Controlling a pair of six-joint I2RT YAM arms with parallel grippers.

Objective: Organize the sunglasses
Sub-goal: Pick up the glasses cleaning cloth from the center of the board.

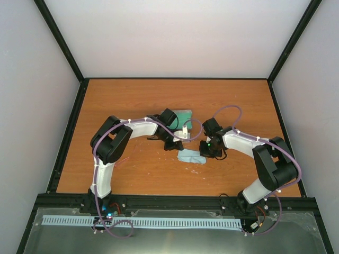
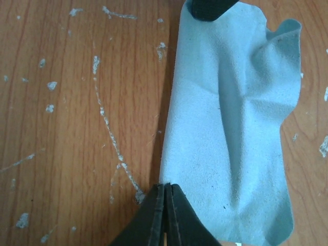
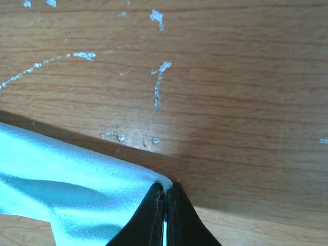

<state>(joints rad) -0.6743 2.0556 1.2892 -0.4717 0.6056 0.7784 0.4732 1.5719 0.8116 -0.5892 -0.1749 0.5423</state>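
The left gripper point(image 2: 165, 205) and the right gripper point(image 3: 165, 205) each pinch an end of the soft light blue square cloth point(image 2: 230, 128). No sunglasses show, so I think packing them is not yet done.

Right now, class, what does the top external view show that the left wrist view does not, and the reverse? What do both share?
Top external only: the left arm and right arm whole, the walls, and a green-lined case behind the left wrist. Left wrist only: the left jaws shut on the edge of the light blue cloth, its creases, white scuffs on the wood. Both: the cloth and the wooden table.
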